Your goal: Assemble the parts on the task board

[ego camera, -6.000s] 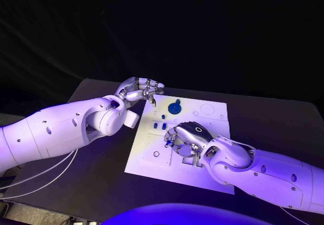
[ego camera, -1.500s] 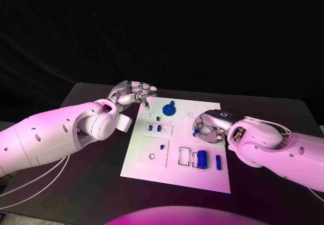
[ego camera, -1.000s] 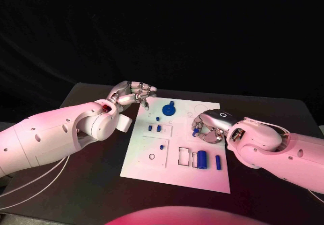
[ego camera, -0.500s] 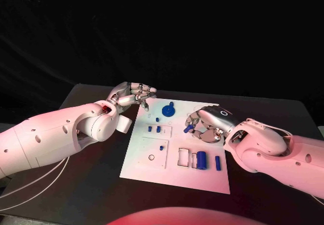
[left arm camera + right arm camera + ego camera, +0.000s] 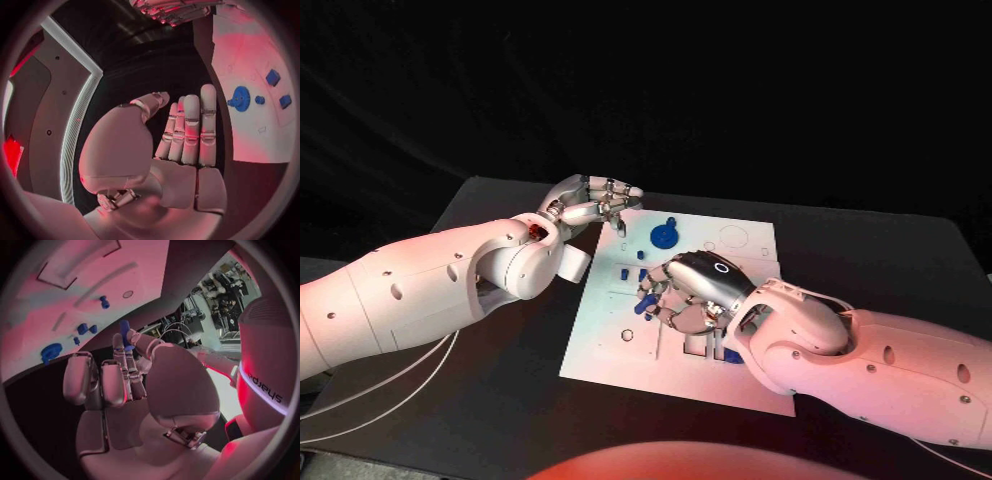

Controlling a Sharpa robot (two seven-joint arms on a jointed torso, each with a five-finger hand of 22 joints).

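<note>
- Task board (image 5: pixel 625 350): white plate lying flat on the black desk (image 5: pixel 488 390), serving as landmark for all entries.
- Right hand (image 5: pixel 687 292): poised over the board's middle, a small blue part (image 5: pixel 125 330) pinched between its thumb and a finger; the other fingers (image 5: pixel 80 377) are curled.
- Left hand (image 5: pixel 593 203): just off the board's far left corner, fingers (image 5: pixel 190 127) together and apparently empty.
- Blue gear (image 5: pixel 665 236): on the board's far section, near the left hand.
- Small blue pegs (image 5: pixel 273 77): on the board beside the gear.
</note>
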